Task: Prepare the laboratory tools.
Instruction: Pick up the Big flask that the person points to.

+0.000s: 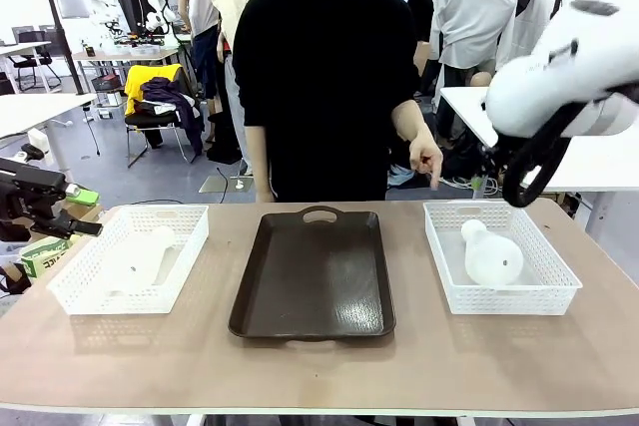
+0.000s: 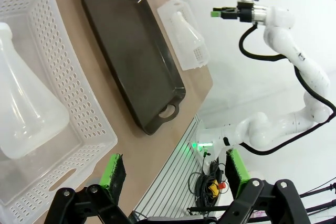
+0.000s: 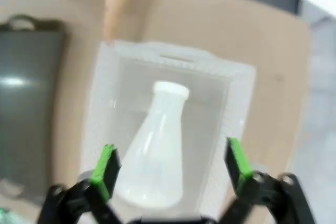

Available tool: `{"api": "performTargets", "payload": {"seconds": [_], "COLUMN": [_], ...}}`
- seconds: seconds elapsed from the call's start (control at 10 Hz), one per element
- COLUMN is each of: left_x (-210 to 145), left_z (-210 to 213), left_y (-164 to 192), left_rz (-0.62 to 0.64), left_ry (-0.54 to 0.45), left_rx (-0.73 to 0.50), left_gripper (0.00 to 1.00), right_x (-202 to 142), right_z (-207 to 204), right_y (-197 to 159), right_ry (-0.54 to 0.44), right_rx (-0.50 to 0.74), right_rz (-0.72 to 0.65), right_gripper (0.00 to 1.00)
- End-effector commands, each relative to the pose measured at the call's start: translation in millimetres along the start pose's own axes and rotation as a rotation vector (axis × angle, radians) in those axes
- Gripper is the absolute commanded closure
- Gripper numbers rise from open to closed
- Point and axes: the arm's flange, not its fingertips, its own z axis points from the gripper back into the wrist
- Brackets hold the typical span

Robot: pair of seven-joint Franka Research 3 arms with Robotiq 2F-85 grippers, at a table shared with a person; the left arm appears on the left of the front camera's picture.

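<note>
Two flasks lie on their sides: left flask (image 1: 135, 261) in left basket (image 1: 100, 303), right flask (image 1: 491, 254) in right basket (image 1: 514, 301). Above the latter the right tool (image 3: 169, 158) hangs wide open, empty; the left tool (image 2: 176, 169), likewise open and empty, is near left basket. Advised: straddle the neck, close squarely.

Dark tray (image 1: 312, 276) — between 2 white mesh baskets (image 1: 110, 301).

Frosted flask (image 2: 26, 103) in white basket (image 2: 86, 100)
</note>
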Motion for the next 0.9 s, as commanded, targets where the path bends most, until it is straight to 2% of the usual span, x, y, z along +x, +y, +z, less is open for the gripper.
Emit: {"api": "performTargets", "payload": {"seconds": [0.0,0.7,0.8], "left_x": [2.1,2.1,2.1], "left_z": [3.2,3.2,3.2], "left_y": [-1.4,-1.4,-1.4], "left_rz": [-0.002,-0.002,-0.002], "left_ry": [-0.008,-0.008,-0.008], "left_rx": [-0.016,-0.016,-0.016], "left_gripper": [0.0,0.0,0.0], "right_x": [26.3,27.2,25.7], "right_z": [-15.6,-82.0,-88.4], "right_y": [13.2,19.9,19.6], "right_ry": [0.124,0.309,0.309], "right_rx": [-0.024,0.02,0.015], "right_rz": [-0.031,-0.107,-0.11], "right_gripper": [0.0,0.0,0.0]}}
